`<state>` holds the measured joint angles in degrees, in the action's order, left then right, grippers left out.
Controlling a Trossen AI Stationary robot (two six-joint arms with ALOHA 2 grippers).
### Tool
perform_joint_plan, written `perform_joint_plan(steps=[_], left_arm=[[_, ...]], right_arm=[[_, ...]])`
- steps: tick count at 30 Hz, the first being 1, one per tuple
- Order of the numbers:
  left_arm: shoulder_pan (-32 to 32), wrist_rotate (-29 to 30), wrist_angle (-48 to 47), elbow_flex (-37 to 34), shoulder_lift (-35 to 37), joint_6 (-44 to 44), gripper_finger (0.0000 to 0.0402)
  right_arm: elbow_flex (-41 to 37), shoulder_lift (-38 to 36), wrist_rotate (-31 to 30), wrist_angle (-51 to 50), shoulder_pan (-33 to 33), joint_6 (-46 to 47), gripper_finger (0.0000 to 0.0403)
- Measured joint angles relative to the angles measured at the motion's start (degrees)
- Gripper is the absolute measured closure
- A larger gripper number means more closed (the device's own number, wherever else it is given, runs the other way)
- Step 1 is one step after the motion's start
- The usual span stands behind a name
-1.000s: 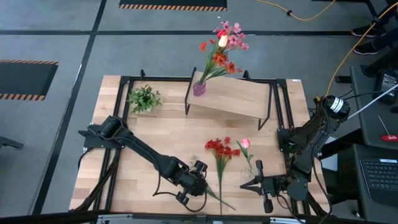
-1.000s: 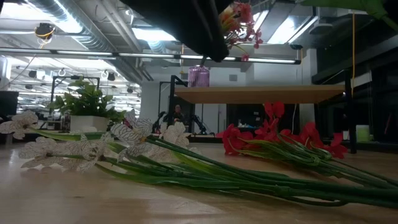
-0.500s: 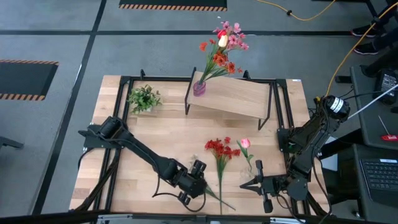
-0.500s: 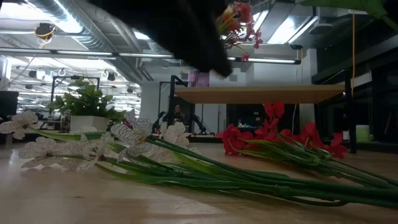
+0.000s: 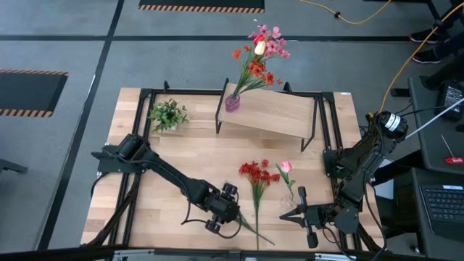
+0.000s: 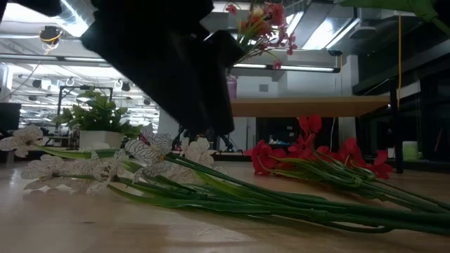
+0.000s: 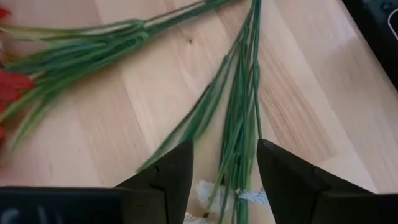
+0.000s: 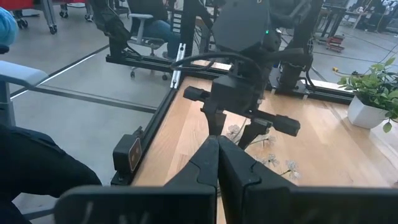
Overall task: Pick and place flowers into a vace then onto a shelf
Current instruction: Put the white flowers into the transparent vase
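Left gripper (image 7: 224, 163) poised over the white-flower stems (image 7: 239, 134) on the worktop (image 5: 203, 156).

Its jaws stand open astride the stems; the next move, I judge, is lowering and closing. Right gripper (image 8: 217, 155), jaws closed on nothing, waits near the front edge. Vase (image 5: 232, 102) with flowers (image 5: 259, 54) sits on the shelf (image 5: 279, 112). No writing legible.

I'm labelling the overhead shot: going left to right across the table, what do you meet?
Small green plant → left gripper → purple vase → red flowers → shelf → pink flower → right gripper.
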<state>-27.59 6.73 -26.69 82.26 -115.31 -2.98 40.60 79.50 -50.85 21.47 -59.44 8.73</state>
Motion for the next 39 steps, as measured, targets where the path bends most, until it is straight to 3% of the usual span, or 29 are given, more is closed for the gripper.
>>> perform_joint_plan(steps=[20,33,39], left_arm=[[1.11,-2.04,1.55,-9.08,0.3,-9.67,0.0231],[1.6,-1.69,-6.26,-7.71,0.99,-6.45,0.0231],[1.36,1.74,-8.09,-6.6,3.91,-4.77,0.0231]], right_arm=[[0.0,0.0,-0.02,0.0,0.0,-0.24,0.0398],[0.0,0.0,-0.02,-0.04,0.0,-0.22,0.0398],[-0.02,-0.04,-0.02,-0.32,0.0,-0.01,0.0398]])
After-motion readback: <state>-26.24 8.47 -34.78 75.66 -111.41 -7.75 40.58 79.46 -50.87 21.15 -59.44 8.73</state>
